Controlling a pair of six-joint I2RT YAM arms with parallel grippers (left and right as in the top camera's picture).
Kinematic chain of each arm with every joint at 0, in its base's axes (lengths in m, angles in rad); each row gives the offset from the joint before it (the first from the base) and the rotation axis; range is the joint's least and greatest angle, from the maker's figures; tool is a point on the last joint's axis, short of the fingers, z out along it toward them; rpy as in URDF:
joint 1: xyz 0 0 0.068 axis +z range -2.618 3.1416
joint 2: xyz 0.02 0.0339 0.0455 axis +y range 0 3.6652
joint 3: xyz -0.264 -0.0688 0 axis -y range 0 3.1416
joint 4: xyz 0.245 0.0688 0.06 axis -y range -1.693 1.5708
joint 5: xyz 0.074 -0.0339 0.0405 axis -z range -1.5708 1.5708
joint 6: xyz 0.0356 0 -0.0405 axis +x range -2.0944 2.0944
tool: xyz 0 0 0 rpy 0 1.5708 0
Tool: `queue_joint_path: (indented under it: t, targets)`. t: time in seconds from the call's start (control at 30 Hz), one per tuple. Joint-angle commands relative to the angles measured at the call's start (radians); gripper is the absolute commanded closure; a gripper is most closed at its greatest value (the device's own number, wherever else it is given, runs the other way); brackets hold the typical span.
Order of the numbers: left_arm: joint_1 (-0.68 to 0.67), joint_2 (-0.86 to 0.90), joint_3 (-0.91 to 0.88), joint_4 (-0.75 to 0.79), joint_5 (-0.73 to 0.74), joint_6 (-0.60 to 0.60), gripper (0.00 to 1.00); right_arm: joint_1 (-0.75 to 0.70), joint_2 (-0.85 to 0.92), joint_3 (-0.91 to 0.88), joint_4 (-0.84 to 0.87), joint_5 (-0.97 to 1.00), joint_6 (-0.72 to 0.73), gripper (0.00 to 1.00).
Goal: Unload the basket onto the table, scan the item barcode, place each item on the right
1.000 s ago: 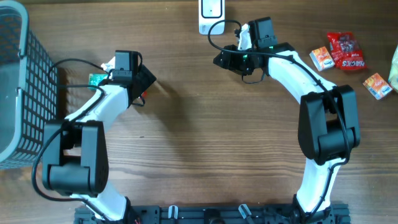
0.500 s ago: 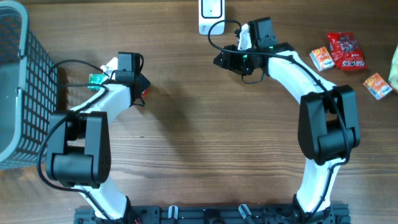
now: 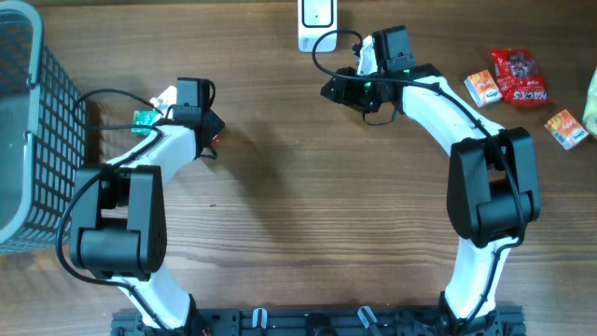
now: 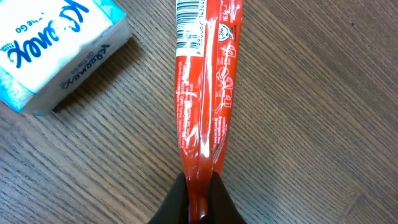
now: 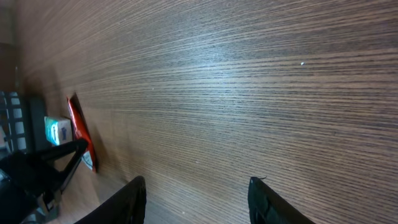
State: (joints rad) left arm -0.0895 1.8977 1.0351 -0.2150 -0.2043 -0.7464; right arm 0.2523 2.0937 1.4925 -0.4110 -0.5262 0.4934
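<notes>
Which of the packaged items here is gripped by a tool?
The long red packet with the barcode, pinched at its end by the left tool. The blue-and-white tissue pack beside it and the red bag at far right lie free.

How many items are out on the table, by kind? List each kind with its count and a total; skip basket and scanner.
Red packets: 2
Orange boxes: 2
Tissue pack: 1
Pale item, cut off at right edge: 1
Total: 6

Left gripper (image 4: pixel 200 190) pinched shut on red packet (image 4: pixel 205 93) end; right gripper (image 5: pixel 196 182) aimed leftward, jaws parted.
</notes>
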Motion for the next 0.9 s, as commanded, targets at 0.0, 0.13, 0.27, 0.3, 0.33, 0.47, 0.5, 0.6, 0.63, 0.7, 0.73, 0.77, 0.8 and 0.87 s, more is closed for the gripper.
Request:
queue_joint_path:
  t: [0.0, 0.13, 0.27, 0.3, 0.33, 0.47, 0.5, 0.6, 0.63, 0.7, 0.73, 0.77, 0.8, 0.87]
  targets:
    - [-0.033, -0.027, 0.000, -0.031, 0.129, 0.002, 0.96, 0.003, -0.005, -0.003, 0.003, 0.035, 0.003, 0.47]
    - [-0.122, -0.047, 0.000, -0.069, 0.233, 0.035, 0.96, 0.000, -0.005, -0.003, -0.013, 0.086, 0.005, 0.50]
    - [-0.239, -0.047, -0.001, -0.120, 0.264, 0.068, 0.96, -0.015, -0.005, -0.003, -0.029, 0.093, 0.003, 0.51]
    - [-0.268, -0.047, 0.000, -0.123, 0.264, 0.079, 0.96, -0.021, -0.005, -0.003, -0.037, 0.093, 0.003, 0.52]
    - [-0.298, -0.047, 0.000, -0.123, 0.263, 0.090, 0.96, -0.029, -0.005, -0.002, -0.048, 0.093, 0.004, 0.57]
    - [-0.387, -0.047, 0.000, -0.127, 0.167, 0.111, 0.96, -0.089, -0.005, -0.002, -0.123, 0.092, 0.029, 0.73]
    - [-0.399, -0.047, 0.000, -0.131, 0.133, 0.112, 0.96, -0.110, -0.005, -0.002, -0.144, 0.087, 0.032, 0.74]
    - [-0.417, -0.047, 0.001, -0.130, 0.103, 0.167, 0.96, -0.166, -0.005, -0.002, -0.189, 0.041, 0.013, 0.69]
    - [-0.422, -0.047, 0.005, -0.131, 0.103, 0.192, 0.96, -0.184, -0.005, -0.002, -0.198, 0.008, -0.013, 0.68]
    - [-0.426, -0.051, 0.030, -0.142, 0.102, 0.227, 0.73, -0.220, -0.005, -0.002, -0.212, -0.084, -0.075, 0.64]
    - [-0.426, -0.054, 0.045, -0.146, 0.102, 0.226, 0.62, -0.229, -0.005, -0.002, -0.215, -0.113, -0.089, 0.62]
    - [-0.425, -0.061, 0.063, -0.153, 0.102, 0.226, 0.61, -0.234, -0.005, -0.002, -0.216, -0.135, -0.104, 0.59]
    - [-0.425, -0.067, 0.083, -0.159, 0.102, 0.226, 0.58, -0.236, -0.005, -0.002, -0.219, -0.148, -0.114, 0.56]
    - [-0.425, -0.082, 0.131, -0.182, 0.106, 0.226, 0.42, -0.236, -0.005, -0.002, -0.222, -0.156, -0.127, 0.50]
